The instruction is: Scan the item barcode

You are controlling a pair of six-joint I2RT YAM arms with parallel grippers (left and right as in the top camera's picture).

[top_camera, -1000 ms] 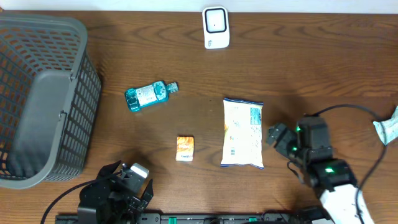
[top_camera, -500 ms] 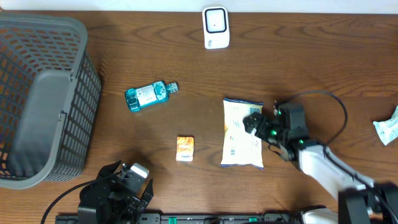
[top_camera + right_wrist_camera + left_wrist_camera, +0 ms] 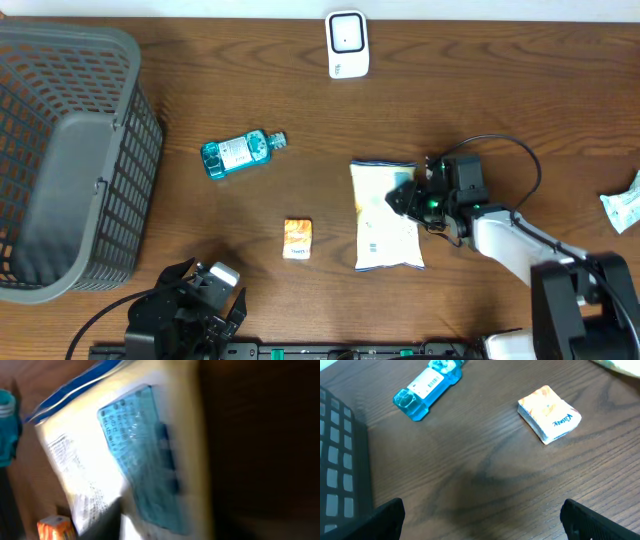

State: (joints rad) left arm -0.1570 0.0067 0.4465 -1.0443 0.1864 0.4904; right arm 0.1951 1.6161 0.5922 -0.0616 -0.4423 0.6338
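Desk (image 3: pixel 520 80), left to right.
- Grey mesh basket (image 3: pixel 140 150) at the far left edge.
- Left fingers (image 3: pixel 385 522): wide apart, nothing between them, raised at the near edge beside the basket.
- Blue bottle (image 3: pixel 240 153) lies on its side, well apart from the left fingers.
- Small orange packet (image 3: pixel 297 238) lies flat, nearer than the bottle.
- White scanner (image 3: pixel 347 44) sits at the far edge, centre.
- Snack bag (image 3: pixel 385 230) lies flat right of the packet, printed back up, well apart from the scanner.
- Right fingers (image 3: pixel 405 197) are at the bag's upper right edge, overlapping it. Wrist view is blurred; cannot tell whether they are clamped on the bag.
- Pale wrapper (image 3: pixel 625 205) at the right edge.
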